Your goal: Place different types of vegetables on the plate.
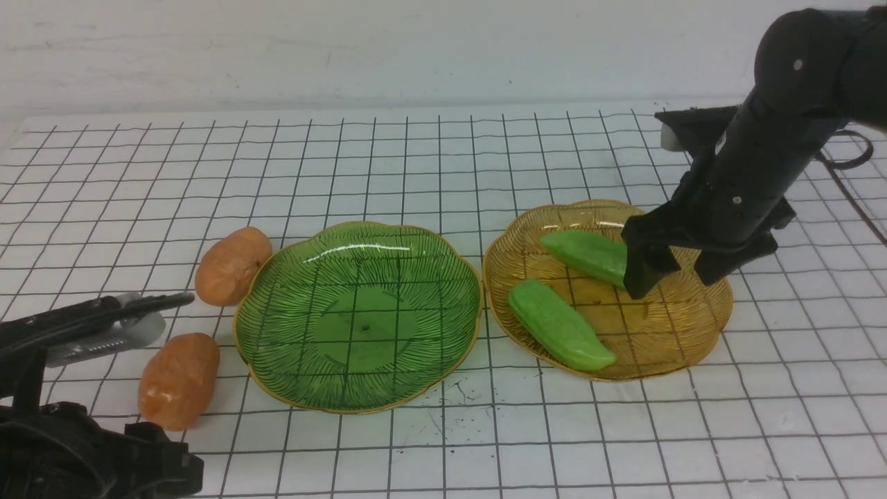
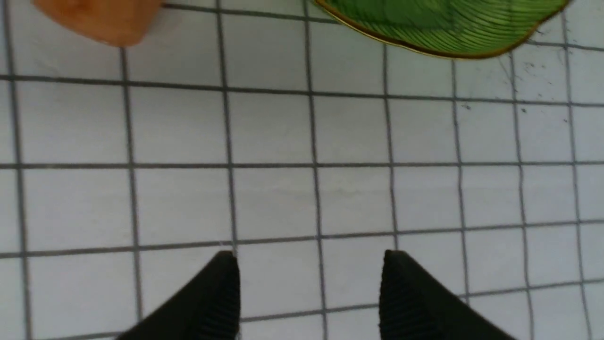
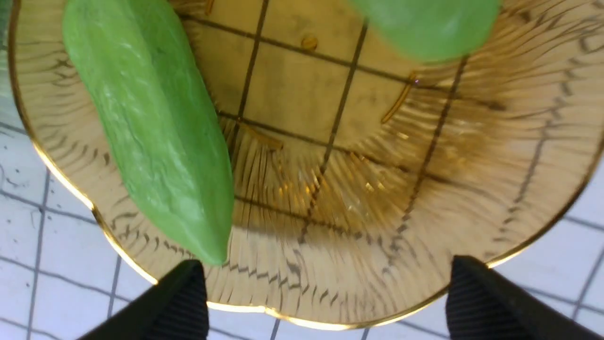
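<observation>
Two light green cucumbers lie in the amber plate (image 1: 665, 326): one at the back (image 1: 585, 255), one at the front (image 1: 560, 324). Two orange-brown potatoes lie on the table left of the green plate (image 1: 360, 305), one farther (image 1: 232, 265), one nearer (image 1: 179, 380). My right gripper (image 1: 675, 281) hangs open and empty over the amber plate, just right of the back cucumber. In the right wrist view my gripper (image 3: 325, 269) is wide open above the plate (image 3: 330, 165), with one cucumber (image 3: 151, 127) near a fingertip and the other (image 3: 424, 23) farther off. My left gripper (image 2: 309, 264) is open and empty over bare table.
The table is a white sheet with a black grid. The green plate holds nothing; its rim (image 2: 443, 23) and one potato (image 2: 99, 19) show at the edge of the left wrist view. The left arm (image 1: 90, 326) sits low at the front left, beside the nearer potato.
</observation>
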{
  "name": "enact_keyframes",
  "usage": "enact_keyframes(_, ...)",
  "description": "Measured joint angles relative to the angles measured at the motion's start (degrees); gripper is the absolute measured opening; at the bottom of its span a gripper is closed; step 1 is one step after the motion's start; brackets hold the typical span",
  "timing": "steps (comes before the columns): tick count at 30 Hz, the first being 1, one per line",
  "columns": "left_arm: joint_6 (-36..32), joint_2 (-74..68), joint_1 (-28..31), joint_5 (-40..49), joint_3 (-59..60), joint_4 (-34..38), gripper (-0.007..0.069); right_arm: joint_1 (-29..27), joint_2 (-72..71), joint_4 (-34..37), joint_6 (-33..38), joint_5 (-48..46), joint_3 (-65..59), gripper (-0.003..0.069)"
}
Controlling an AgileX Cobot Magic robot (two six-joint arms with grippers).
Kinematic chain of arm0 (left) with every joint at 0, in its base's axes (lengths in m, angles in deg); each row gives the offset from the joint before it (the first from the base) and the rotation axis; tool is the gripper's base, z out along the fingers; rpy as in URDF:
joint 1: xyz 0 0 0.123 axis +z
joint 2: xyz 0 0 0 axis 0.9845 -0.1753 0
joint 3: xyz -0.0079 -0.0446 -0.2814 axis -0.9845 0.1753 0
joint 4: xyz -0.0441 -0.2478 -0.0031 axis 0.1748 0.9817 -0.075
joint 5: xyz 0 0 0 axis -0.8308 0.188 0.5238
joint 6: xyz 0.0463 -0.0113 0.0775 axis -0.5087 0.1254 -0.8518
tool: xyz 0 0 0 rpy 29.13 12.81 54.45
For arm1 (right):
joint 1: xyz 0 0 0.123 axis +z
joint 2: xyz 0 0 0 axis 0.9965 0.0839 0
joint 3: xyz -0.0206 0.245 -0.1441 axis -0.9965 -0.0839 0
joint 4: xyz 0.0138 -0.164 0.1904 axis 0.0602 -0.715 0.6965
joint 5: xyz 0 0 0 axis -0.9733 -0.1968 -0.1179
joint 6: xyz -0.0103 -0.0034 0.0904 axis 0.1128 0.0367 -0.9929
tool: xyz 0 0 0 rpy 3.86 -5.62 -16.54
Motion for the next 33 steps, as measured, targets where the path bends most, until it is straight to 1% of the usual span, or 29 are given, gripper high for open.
enact_keyframes(2, 2.7, -0.4, 0.0, -1.2, -0.2, -3.9, 0.0400, 0.0, -0.4, 0.1, 0.0, 0.0, 0.8, 0.0571)
enact_keyframes(6, 10.9, -3.2, 1.1, -2.0, -2.1, -11.2, 0.0406, 0.0, -2.9, 1.1, 0.0, -0.2, 0.8, 0.0422)
enact_keyframes(8, 14.2, -4.7, 2.2, -2.2, -3.1, -13.3, 0.0406, 0.0, -4.2, 2.0, -0.1, -0.4, 0.8, 0.0356)
enact_keyframes(10, 16.7, -7.4, 3.5, -2.4, -4.8, -15.5, 0.0406, 0.0, -6.8, 3.6, -0.1, -0.5, 0.8, 0.0250)
enact_keyframes(11, 17.8, -10.0, 4.4, -2.6, -6.1, -16.5, 0.0406, 0.0, -9.1, 5.2, -0.1, -0.6, 0.7, 0.0157)
enact_keyframes(13, 18.4, -13.8, 4.9, -2.6, -8.1, -16.8, 0.0406, 0.0, -13.8, 7.0, 0.4, -0.6, -0.4, 0.0050)
enact_keyframes(14, 18.4, -15.4, 4.9, -2.6, -9.0, -16.8, 0.0406, 0.0, -15.4, 7.5, 0.8, -0.6, -1.3, 0.0027)
enact_keyframes(16, 18.5, -16.9, 4.9, -2.6, -9.7, -16.8, 0.0406, 0.0, -17.5, 7.7, 1.4, -0.7, -2.5, 0.0009)
enact_keyframes(18, 18.5, -21.3, 4.9, -2.5, -12.0, -16.7, 0.0406, 0.0, -22.0, 7.5, 2.9, -0.9, -5.9, -0.0008)
enact_keyframes(22, 17.8, -24.1, 5.0, -0.8, -15.3, -16.4, 0.0406, 0.0, -27.6, 5.7, 4.1, -1.2, -12.0, -0.0013)
enact_keyframes(27, 9.7, -24.4, 5.0, 3.1, -19.6, -11.3, 0.0406, 0.0, -32.5, 4.6, 4.4, -1.5, -19.0, -0.0014)
enact_keyframes(30, 1.8, -25.1, 5.0, 3.2, -20.0, -6.5, 0.0410, 0.0, -33.0, 4.6, 4.5, -1.6, -21.4, -0.0014)
enact_keyframes(31, 1.4, -25.1, 5.0, 3.1, -20.0, -6.0, 0.0412, 0.0, -33.0, 4.6, 4.5, -1.6, -21.6, -0.0014)
enact_keyframes(33, -2.8, -26.2, 5.0, 2.0, -20.0, -3.6, 0.0435, 0.0, -33.0, 4.6, 4.5, -1.5, -22.4, -0.0015)
